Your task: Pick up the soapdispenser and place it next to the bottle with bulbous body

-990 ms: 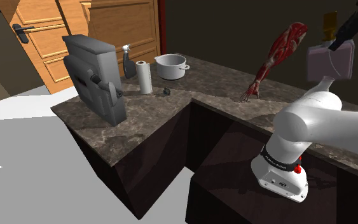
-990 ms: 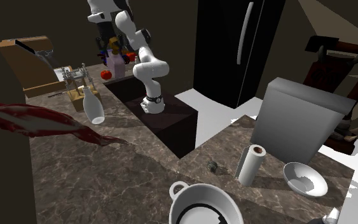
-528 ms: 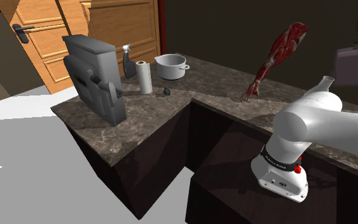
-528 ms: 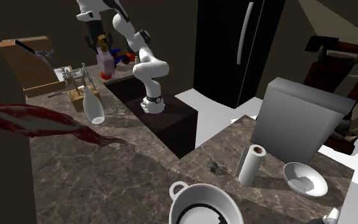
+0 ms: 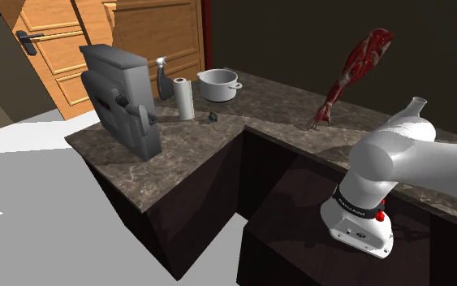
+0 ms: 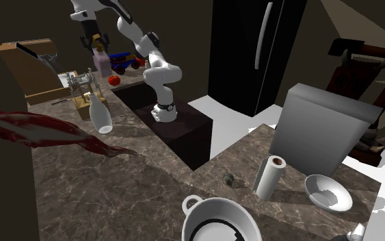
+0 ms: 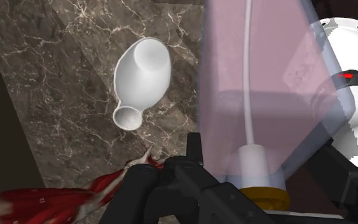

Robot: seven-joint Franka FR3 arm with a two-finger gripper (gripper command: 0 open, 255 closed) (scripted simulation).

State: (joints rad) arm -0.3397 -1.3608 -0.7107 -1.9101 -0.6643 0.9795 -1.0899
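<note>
Quick update: over the last second the arm has swung the soap dispenser (image 6: pixel 102 63) sideways. In the shoulder view it has slid from upper right to a pinkish sliver at the right edge. In the second exterior view it has drifted left and now hangs in the air, above and a bit behind the white bottle (image 6: pixel 100 116) with the fat body. So the pickup is done and this looks like the carry leg, nearly there. What's left is lowering it and setting it on the counter (image 6: pixel 150 185) beside the bottle.

The gripper (image 7: pixel 263 181) has its fingers clamped around the dispenser's neck, up by the white collar and yellow ring. From the wrist view the bottle sits just off to the side of the dispenser, with the red anatomical arm model (image 7: pixel 50 200) lying near it.

Containers: the dispenser is see-through pink with its tube running down inside, but the fill level can't be read. The bottle's mouth is open, nothing visible in it. The pot (image 5: pixel 218 89) and bowl (image 6: pixel 327 193) look empty.
</note>
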